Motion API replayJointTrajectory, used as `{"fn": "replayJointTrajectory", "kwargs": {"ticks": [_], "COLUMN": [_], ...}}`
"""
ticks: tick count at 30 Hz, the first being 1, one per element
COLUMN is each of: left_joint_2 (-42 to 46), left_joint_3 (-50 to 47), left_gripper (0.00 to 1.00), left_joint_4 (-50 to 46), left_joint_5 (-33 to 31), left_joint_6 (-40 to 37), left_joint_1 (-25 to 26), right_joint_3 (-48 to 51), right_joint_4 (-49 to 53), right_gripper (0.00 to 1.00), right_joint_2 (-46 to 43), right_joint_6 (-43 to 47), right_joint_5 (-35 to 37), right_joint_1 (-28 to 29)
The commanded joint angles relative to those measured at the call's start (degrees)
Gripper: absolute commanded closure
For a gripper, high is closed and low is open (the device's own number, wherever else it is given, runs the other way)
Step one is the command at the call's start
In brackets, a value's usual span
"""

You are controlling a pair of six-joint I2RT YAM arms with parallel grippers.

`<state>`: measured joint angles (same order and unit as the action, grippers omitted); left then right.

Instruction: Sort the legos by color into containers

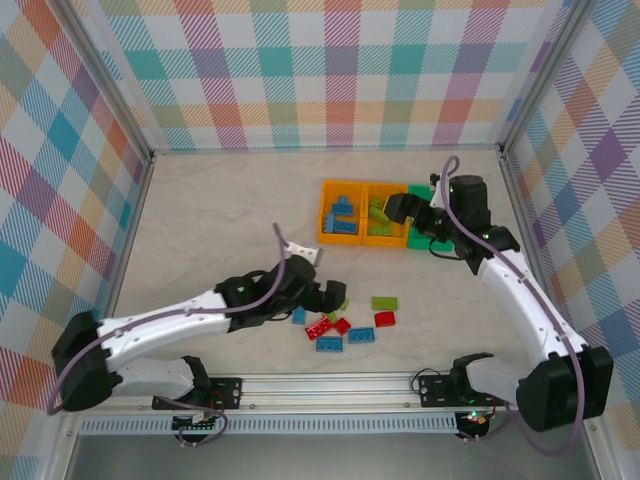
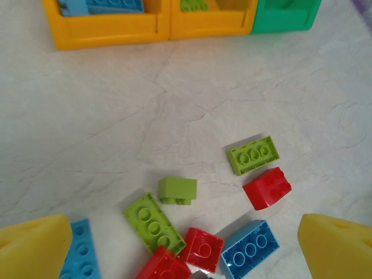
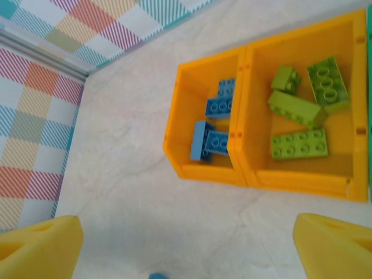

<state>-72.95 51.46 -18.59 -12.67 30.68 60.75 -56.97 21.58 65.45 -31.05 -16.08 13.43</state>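
Loose legos lie near the table's front: a small lime brick, a long lime one, another lime one, red bricks and blue ones. My left gripper hovers open above this pile, holding nothing. An orange bin holds blue bricks. The orange bin beside it holds several lime bricks. A green bin stands to their right. My right gripper is open and empty over the bins.
The right arm partly covers the green bin. Plaid walls enclose the table on three sides. A metal rail runs along the near edge. Bare tabletop lies left of the bins.
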Motion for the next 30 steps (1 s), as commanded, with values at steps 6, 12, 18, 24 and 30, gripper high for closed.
{"fn": "replayJointTrajectory", "kwargs": {"ticks": [6,12,18,24,30], "left_joint_2": [-23.07,-32.86,-35.87,-37.70,-37.68], "left_joint_3": [18.14,24.43,24.00,23.42,22.13], "left_gripper": [0.09,0.17,0.23,0.38,0.49], "left_joint_4": [-13.31,-19.06,-18.62,-16.23,-13.47], "left_joint_5": [-7.97,-12.45,-12.15,-9.07,-8.69], "left_joint_6": [-3.24,-0.48,0.05,0.35,0.57], "left_joint_1": [6.51,7.17,5.98,5.45,4.73], "right_joint_3": [4.28,2.92,2.87,3.33,3.07], "right_joint_4": [7.07,6.57,5.91,6.53,7.64], "right_gripper": [0.00,0.00,0.00,0.00,0.00], "right_joint_2": [-3.62,-1.93,-1.64,-2.06,-2.43], "right_joint_6": [1.49,0.64,0.65,0.89,0.81], "right_joint_5": [3.60,0.98,0.87,1.05,0.40], "right_joint_1": [-0.29,-0.25,-0.25,-0.29,-0.25]}}
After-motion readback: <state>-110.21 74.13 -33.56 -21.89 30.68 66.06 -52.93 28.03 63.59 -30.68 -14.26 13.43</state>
